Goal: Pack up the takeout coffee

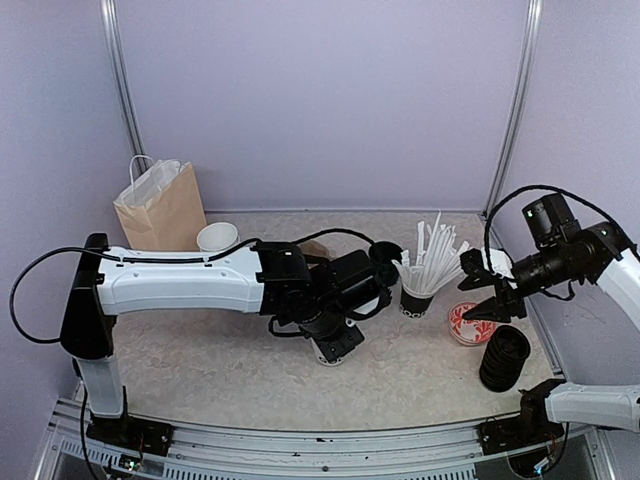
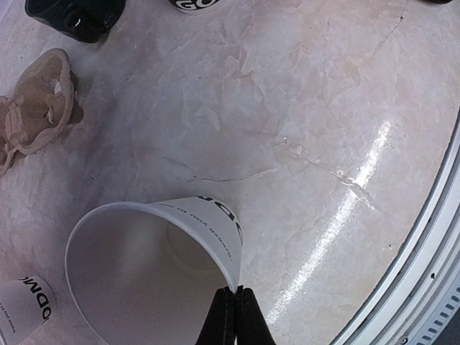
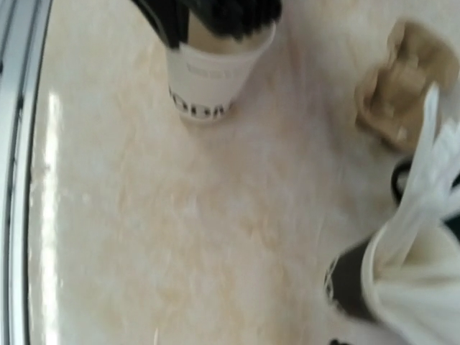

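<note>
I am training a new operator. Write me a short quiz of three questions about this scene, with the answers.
1. True or false: the left gripper is shut on the rim of a lidless white paper cup.
2. In the top view, the stack of black lids lies: A far left; B centre; C near right.
3. What stands in the black cup?
Key: 1 true; 2 C; 3 white sticks.

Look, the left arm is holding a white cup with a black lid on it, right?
Not quite. The left gripper does hold the white cup, pinching its rim, but there is no lid on it: the left wrist view looks straight into the cup's open mouth.
</note>
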Available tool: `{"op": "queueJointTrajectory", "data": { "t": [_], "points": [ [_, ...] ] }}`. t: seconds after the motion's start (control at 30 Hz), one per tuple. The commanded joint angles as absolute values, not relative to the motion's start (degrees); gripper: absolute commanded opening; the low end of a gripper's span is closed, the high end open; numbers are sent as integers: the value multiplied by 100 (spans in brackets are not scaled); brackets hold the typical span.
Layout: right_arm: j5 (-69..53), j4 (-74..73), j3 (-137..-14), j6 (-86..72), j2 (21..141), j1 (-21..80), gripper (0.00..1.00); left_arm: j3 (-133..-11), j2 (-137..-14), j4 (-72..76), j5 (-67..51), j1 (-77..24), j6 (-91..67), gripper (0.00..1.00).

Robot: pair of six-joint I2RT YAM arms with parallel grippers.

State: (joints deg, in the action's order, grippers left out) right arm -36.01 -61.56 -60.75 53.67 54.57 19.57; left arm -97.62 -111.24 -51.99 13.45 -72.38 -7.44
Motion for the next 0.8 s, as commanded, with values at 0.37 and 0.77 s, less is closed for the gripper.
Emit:
{"op": "queueJointTrajectory", "data": {
  "t": [0.37, 0.77],
  "points": [
    [-1864, -7897, -5897, 6040, 4897, 1527, 53, -10177, -11202, -5207, 919, -7295, -507, 33],
    [-777, -7904, -4913, 5781, 4455, 1529, 45, -9631, -10003, -2448, 2577, -6656, -95, 68]
  ]
}}
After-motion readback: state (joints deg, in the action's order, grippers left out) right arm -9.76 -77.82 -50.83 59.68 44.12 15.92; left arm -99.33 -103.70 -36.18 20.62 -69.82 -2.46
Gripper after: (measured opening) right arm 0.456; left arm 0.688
